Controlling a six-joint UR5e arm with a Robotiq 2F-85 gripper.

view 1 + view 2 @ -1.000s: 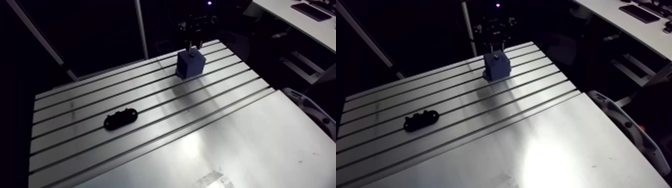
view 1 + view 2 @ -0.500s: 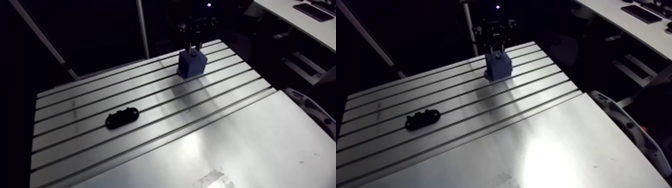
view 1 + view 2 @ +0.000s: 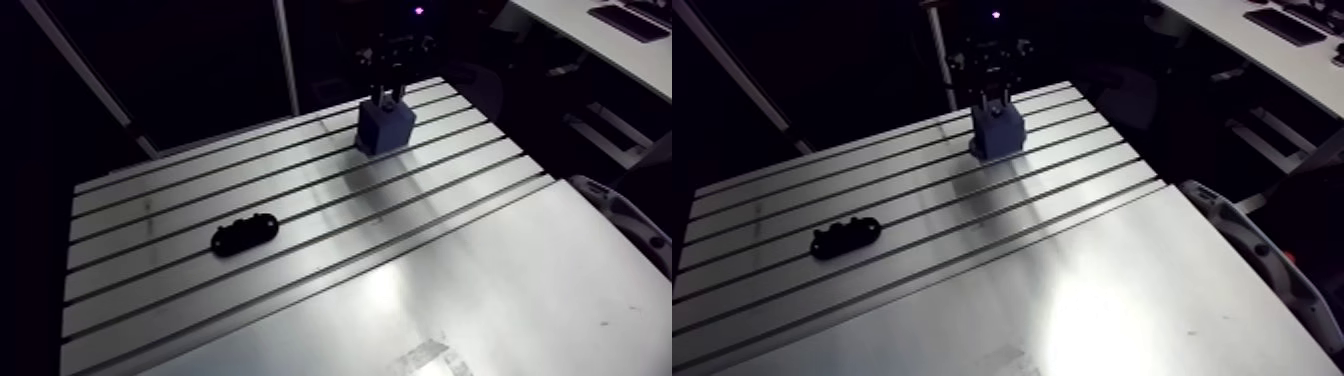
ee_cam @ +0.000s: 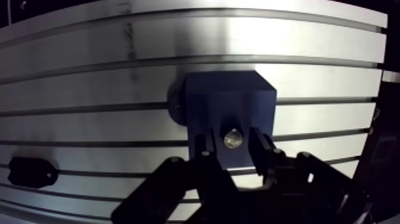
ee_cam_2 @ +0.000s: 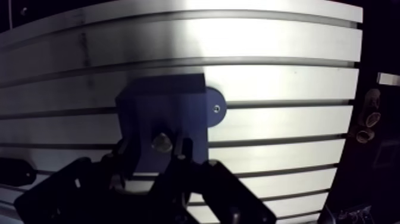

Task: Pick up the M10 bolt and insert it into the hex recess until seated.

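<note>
The table (image 3: 480, 260) is being lit from overhead; its surroundings are being left dark. Glare is being reflected well away from the blue block (image 3: 385, 125), and a soft shadow is being cast beside it.

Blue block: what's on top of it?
The shiny round tip of a bolt shows on top of the blue block, just below the gripper. The rest of the bolt and the hole it sits in are hidden.

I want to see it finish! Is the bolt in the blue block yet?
Nearly. Done: the bolt has been picked up and stands at the top of the blue block. In hand: the gripper straddles it. Left: I cannot tell if it is fully seated; after that the gripper must back away.
</note>
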